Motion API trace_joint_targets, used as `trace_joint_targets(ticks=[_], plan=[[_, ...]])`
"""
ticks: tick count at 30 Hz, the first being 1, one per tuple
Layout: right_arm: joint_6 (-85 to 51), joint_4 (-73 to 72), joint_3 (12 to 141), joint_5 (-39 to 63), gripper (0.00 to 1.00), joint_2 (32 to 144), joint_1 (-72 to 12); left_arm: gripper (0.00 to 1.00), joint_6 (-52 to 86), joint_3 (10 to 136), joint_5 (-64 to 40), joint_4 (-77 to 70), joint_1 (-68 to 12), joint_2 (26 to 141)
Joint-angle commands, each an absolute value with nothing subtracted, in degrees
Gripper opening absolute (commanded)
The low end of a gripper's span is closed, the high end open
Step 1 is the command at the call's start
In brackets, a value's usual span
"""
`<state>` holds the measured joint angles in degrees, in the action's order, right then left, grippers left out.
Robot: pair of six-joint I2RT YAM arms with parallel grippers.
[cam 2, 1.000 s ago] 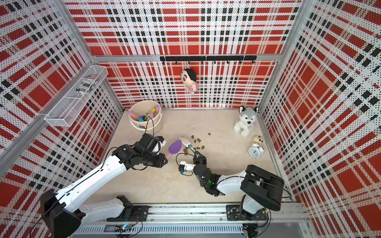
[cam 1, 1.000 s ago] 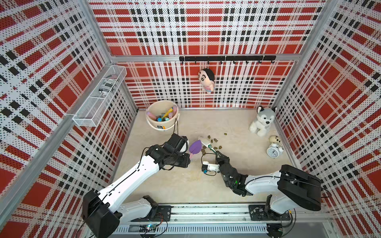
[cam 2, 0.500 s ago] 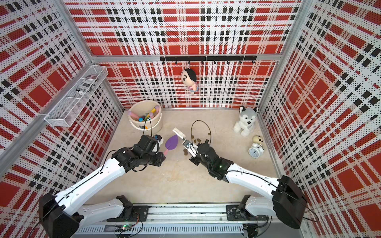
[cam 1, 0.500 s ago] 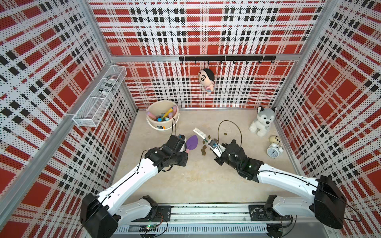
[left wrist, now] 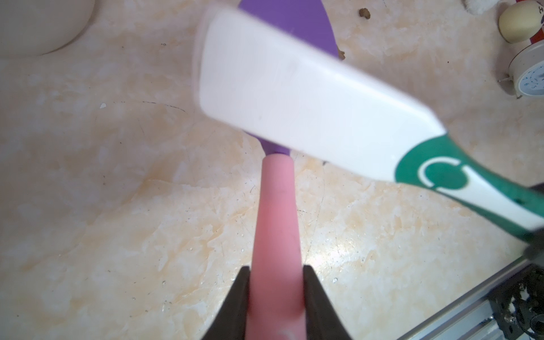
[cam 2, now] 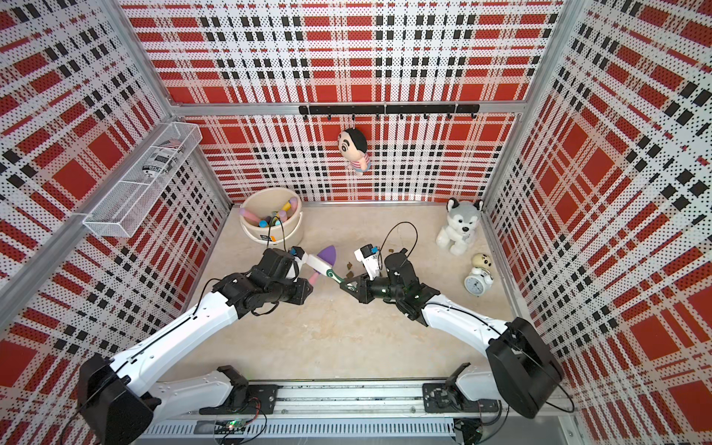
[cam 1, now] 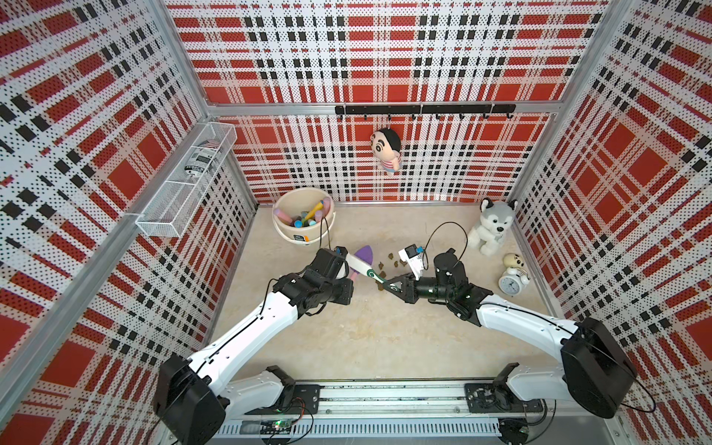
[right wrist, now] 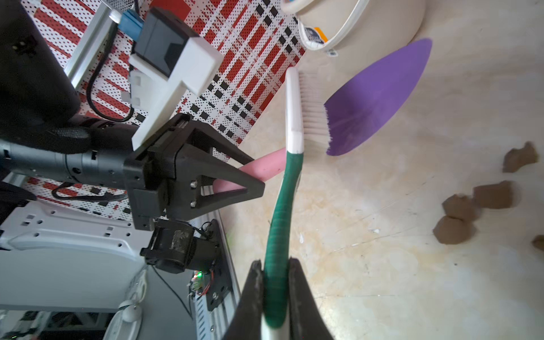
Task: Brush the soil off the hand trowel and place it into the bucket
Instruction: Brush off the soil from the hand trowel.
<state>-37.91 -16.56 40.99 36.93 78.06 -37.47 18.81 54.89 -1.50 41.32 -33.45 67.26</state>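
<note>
Left pincer: pressed onto the pink handle of the hand trowel, one finger on each side. The purple blade sticks out straight ahead of the fingertips. In a top view the blade lies just beyond this pincer, on the side away from the robot base.

Right pincer: pinching the brush low on its green ribbed handle. The white head reaches forward from the fingertips toward the left pincer. In the right wrist view the bristles face the blade, and their tips meet it at the end nearest the pink handle. The left wrist view shows the brush's white back crossing over the blade.

The right pincer points toward the left one, tips close, not touching.

Soil: several brown lumps on the bench, off to one side of the right pincer. In a top view they sit between the right pincer and the back wall.

Bucket: upright, past the left pincer toward the back left corner, near it but apart. Coloured tools stand inside. The trowel is outside the bucket, in the left pincer's hold.
</note>
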Motion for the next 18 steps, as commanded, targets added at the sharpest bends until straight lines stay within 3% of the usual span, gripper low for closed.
trace_joint_targets(ticks=[1,9,18], plan=[[-47.1,-23.4,40.7,41.1,0.0,79.9,-35.7,0.0,18.3,54.7,-1.4,39.2,-33.1,67.1],[-52.9,-27.6,35.3,36.9,0.0,76.3,-27.8,0.0,19.3,54.2,-1.1,39.2,-33.0,65.1],[-48.6,-26.8,32.0,25.4,0.0,63.8,-27.4,0.0,26.7,58.2,1.3,30.3,-32.7,66.0]])
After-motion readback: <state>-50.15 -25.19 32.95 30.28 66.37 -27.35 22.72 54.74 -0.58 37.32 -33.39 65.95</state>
